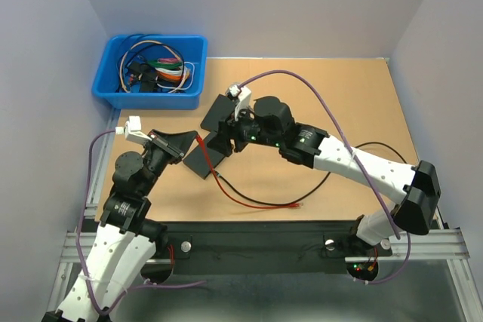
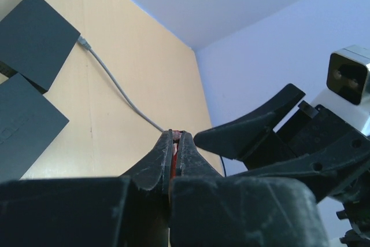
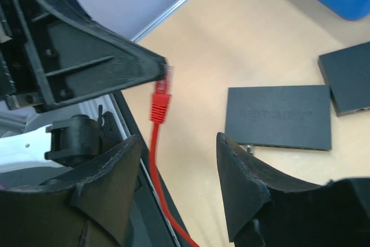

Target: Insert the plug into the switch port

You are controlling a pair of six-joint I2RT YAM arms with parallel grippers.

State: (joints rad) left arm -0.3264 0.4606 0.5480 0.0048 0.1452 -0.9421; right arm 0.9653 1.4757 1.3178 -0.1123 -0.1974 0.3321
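left hand (image 2: 176, 137): clamped on red plug (image 3: 161, 98), high above the table, not yet inserted | right hand (image 3: 179, 143): fingers apart, empty, nearing the cable (image 3: 155, 160) | tip: grip behind plug, square it to switch, push gently

The counter (image 1: 339, 96) is overlooked from above, behind the bases. Close wrist views are taken along the left fingers (image 2: 153, 166) and right fingers (image 3: 243, 183); the red plug (image 3: 160, 98) is shared.

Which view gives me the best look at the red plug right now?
Right wrist: the plug hangs in full view from the left gripper, boot and clear tip visible. Left wrist shows only a red sliver between its shut fingers. Top external shows it as a tiny red speck.
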